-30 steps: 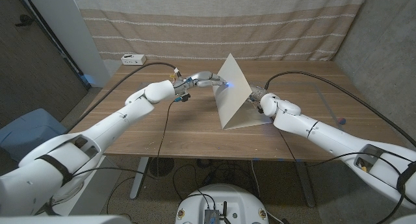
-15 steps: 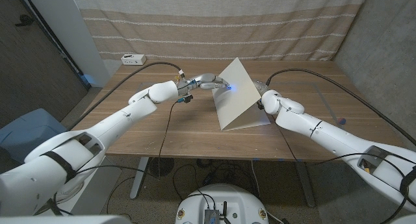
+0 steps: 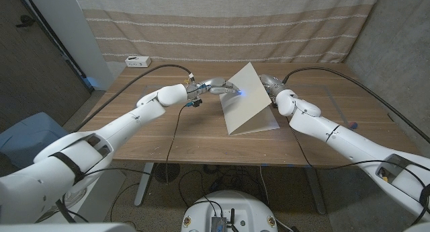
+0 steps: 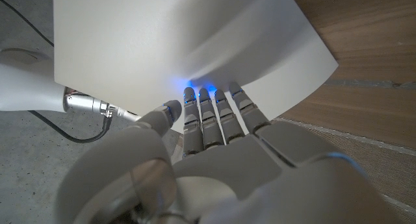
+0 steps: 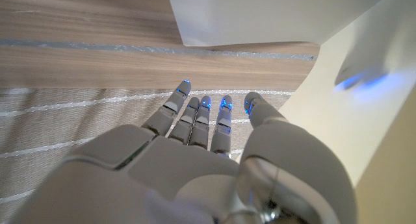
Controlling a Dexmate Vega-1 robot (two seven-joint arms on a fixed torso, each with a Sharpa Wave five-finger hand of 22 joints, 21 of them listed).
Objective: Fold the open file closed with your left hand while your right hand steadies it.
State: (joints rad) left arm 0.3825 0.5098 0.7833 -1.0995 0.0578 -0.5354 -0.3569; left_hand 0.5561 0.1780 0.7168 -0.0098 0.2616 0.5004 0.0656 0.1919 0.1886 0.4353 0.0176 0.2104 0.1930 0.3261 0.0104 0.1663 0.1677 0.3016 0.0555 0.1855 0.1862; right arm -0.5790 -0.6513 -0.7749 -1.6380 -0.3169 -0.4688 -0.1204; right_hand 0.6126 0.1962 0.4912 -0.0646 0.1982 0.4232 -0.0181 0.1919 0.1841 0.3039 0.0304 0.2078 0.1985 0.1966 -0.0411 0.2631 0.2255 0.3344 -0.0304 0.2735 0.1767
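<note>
While my left hand point(image 3: 218, 87) presses its straight fingertips point(image 4: 207, 97) against the raised white file point(image 3: 245, 101) cover, my right hand point(image 3: 269, 86) hovers behind it — fingers spread, gripping nothing.

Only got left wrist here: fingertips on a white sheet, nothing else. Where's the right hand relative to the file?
Observer: Head view puts the right hand on the opposite side of the raised flap from the left hand, close beside the flap's edge.
Operator: Holding anything?
Observer: No. In the right wrist view its fingers are spread with nothing in them. I cannot tell whether the thumb touches the flap.
Operator: Which way does the flap lean?
Observer: Toward the robot's right, over the lower leaf, which lies on the table.
</note>
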